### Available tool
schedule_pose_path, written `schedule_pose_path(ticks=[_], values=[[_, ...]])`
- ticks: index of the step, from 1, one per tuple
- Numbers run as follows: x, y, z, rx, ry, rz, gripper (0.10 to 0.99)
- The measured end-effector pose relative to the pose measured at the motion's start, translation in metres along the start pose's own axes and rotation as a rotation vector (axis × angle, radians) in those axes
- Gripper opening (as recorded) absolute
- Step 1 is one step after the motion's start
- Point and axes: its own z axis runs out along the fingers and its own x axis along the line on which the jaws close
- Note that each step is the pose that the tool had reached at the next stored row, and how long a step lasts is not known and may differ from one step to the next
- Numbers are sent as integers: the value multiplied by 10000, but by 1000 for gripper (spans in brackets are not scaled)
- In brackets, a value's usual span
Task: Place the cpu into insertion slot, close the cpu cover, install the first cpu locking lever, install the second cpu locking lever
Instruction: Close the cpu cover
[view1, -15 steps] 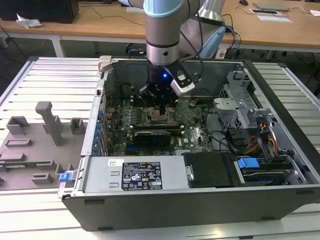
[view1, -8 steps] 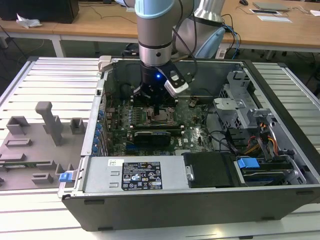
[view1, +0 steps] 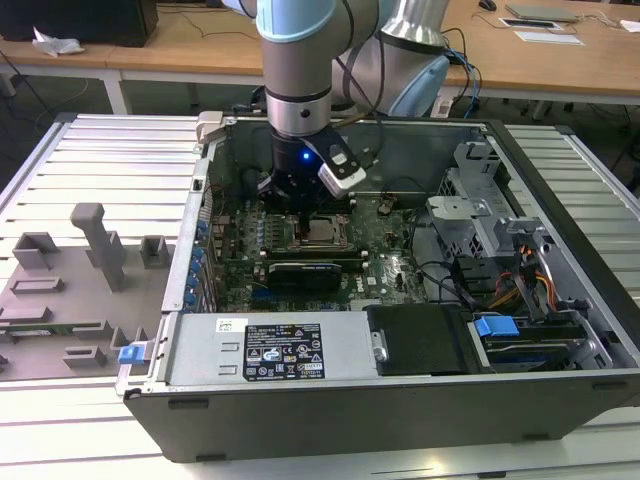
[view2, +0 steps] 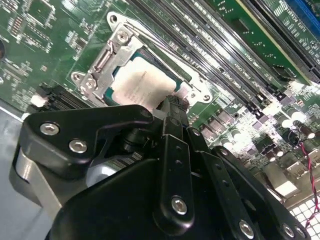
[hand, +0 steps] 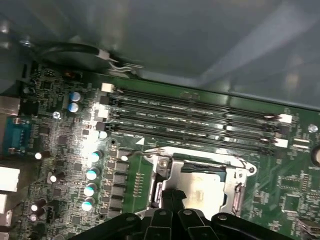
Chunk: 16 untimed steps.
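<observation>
Grey slatted counter (view1: 110, 150) carries an open computer case (view1: 400, 410), with wooden desks behind it. The arm reaches straight down into the case. Its black fingers (view2: 172, 106) are drawn together tip against tip, with nothing gripped between them. In both wrist views the joined tips come down at one edge of the cpu cover (view2: 100, 67). Whether they press on it or hang just above it cannot be made out.

That cover is a thin grey metal frame that lies down flat over the socket. Through its square window shows the cpu (view2: 140, 85), with a dull silver top, level and square to the frame. The chip sits in the insertion slot (hand: 200, 166), which shows as a dark band between chip and frame. A thin wire locking lever (hand: 200, 151) runs low along the side of the socket that faces the long black memory slots (hand: 200, 107). Its hooked end sticks out past the frame's corner.

Around the socket spreads the green motherboard (view1: 390, 265), with a row of silver-topped capacitors (hand: 91, 182) just beside the frame. In the exterior view a labelled metal power supply (view1: 270, 350) lies along the case's near wall. A drive bay with a blue clip (view1: 495, 327) is toward the exterior view's right. Grey moulded fixtures (view1: 90, 240) stand on the counter at the exterior view's left, well apart from the arm.
</observation>
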Motion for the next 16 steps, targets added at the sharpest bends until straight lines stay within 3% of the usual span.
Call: schedule_pose_path(ticks=[6, 11, 16], values=[[42, 7, 61, -17, -6, -212, 106], [43, 7, 65, -19, -5, -262, 106], [-15, -2, 69, -22, -7, -272, 106]])
